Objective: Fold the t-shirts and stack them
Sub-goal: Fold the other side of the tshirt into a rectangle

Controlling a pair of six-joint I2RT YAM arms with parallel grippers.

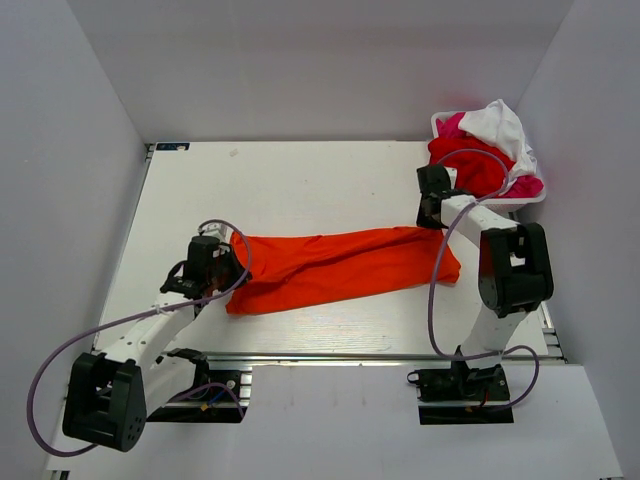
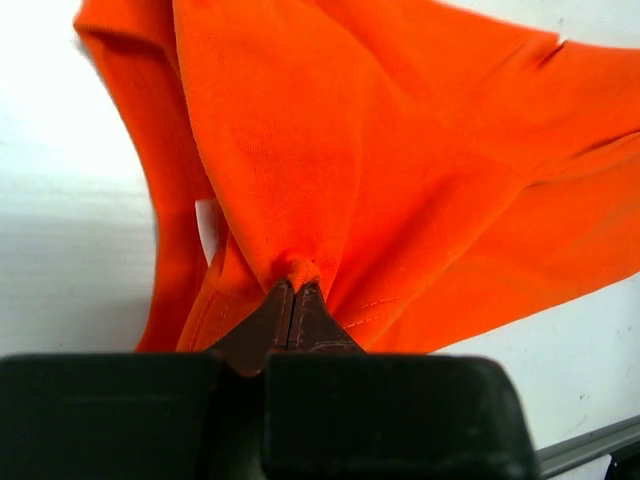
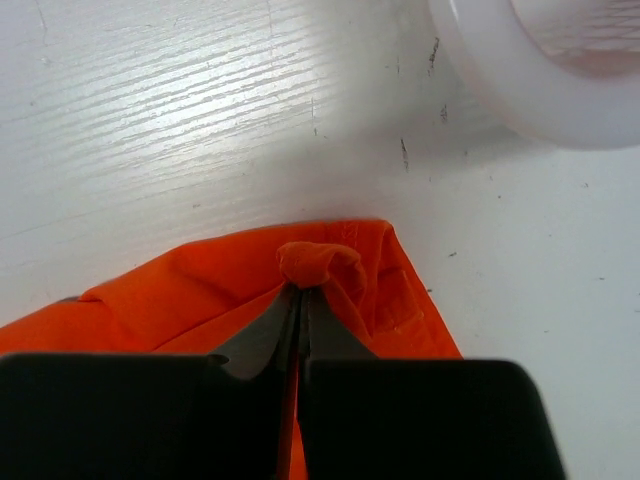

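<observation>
The bright orange t-shirt (image 1: 340, 266) is stretched in a long band across the middle of the table between both arms. My left gripper (image 1: 222, 262) is shut on a pinch of its left end; in the left wrist view (image 2: 293, 290) the cloth (image 2: 400, 180) fans out above the closed jaws. My right gripper (image 1: 432, 218) is shut on a fold at its right end; in the right wrist view (image 3: 300, 292) the orange hem (image 3: 330, 262) bunches at the fingertips. Red (image 1: 470, 165), magenta-pink (image 1: 452, 126) and white (image 1: 500, 125) t-shirts lie heaped at the back right.
The heap sits in a white basket (image 1: 520, 198) at the table's back right corner; its rim (image 3: 500, 80) shows close ahead in the right wrist view. White walls enclose the table on three sides. The table's near edge (image 1: 380, 355) runs just in front of the shirt.
</observation>
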